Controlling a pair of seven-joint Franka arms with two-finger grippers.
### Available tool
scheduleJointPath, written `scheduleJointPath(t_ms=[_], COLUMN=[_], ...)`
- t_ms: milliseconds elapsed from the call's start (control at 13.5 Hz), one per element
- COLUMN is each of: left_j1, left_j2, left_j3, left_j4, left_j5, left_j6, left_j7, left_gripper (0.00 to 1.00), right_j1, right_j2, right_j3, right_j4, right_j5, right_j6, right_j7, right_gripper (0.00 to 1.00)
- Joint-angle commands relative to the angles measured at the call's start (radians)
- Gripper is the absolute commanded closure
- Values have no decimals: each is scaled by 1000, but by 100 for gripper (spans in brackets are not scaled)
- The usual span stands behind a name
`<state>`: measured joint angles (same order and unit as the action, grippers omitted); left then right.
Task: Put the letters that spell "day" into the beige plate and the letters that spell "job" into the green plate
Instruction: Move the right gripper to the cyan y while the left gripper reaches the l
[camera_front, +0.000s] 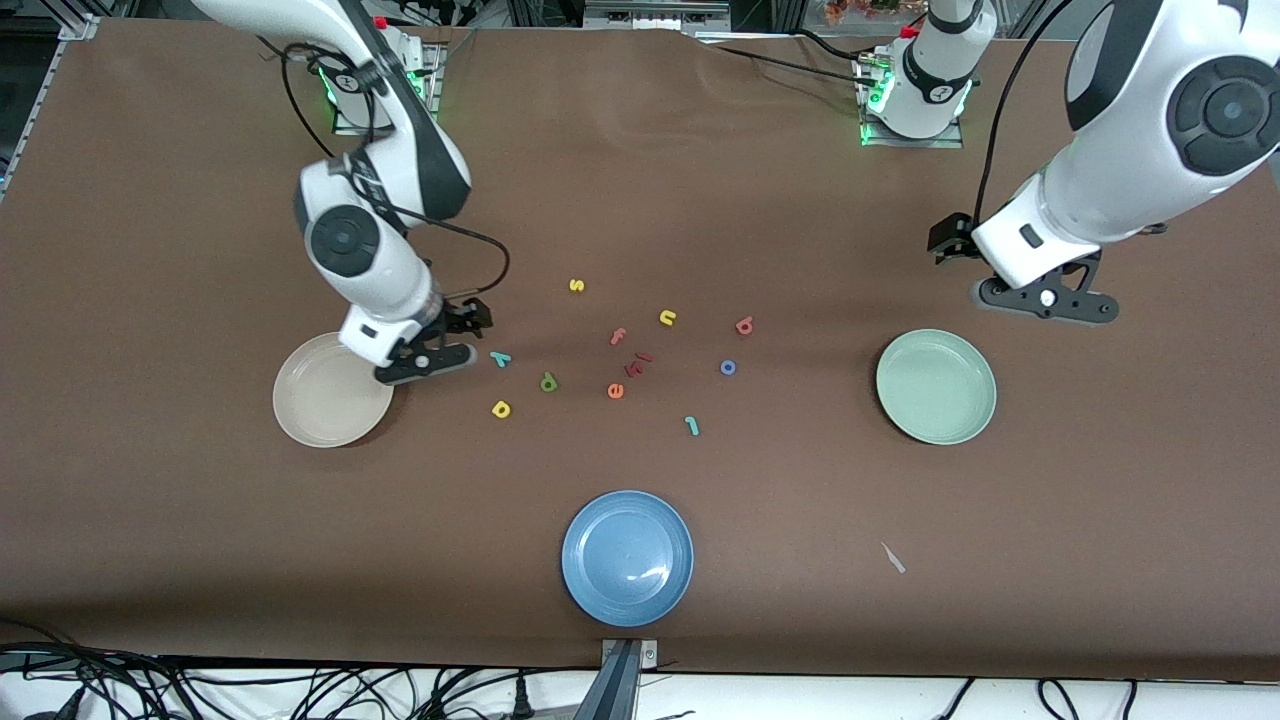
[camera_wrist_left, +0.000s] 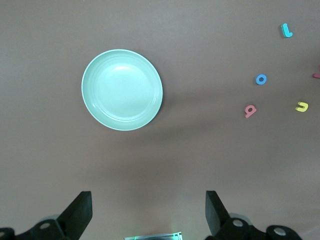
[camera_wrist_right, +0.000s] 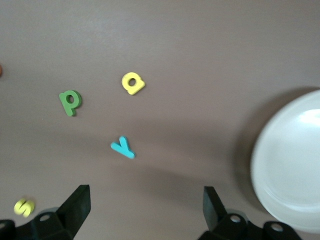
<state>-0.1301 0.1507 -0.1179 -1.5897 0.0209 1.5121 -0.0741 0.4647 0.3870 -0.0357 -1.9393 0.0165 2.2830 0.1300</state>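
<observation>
Right gripper (camera_front: 432, 362), fingers apart, hangs over the beige plate's (camera_front: 320, 405) edge beside the teal y (camera_front: 500, 359). Left gripper (camera_front: 1045, 300), fingers apart, hangs near the green plate (camera_front: 936, 387).

The front view looks down from high across the table (camera_front: 200, 520), facing both arm bases. The left wrist view looks down on the green plate (camera_wrist_left: 122, 90), shared with the front view. The right wrist view, lower, shares the y (camera_wrist_right: 122, 147) and beige plate (camera_wrist_right: 290, 165).
</observation>
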Motion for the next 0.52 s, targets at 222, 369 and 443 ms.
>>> scheduleJointPath(t_ms=[222,369,443], left_j1=[-57,-97,-115], left_j2=[157,246,300], left_j3=[6,6,6], left_j4=[94,94,94], left_j5=[-58,-56,-52], left_j6=[68,181,247], left_j7=[-165,-272,-333], left_gripper=[0,0,0], right_j1=[69,69,69], right_j2=[70,91,105], right_j3=[-4,-6,-6], right_j4=[-59,-81,-82], right_j5=[-10,-10,-10], right_j6=[205,275,306], right_j7=[-146,-222,-242], right_gripper=[0,0,0])
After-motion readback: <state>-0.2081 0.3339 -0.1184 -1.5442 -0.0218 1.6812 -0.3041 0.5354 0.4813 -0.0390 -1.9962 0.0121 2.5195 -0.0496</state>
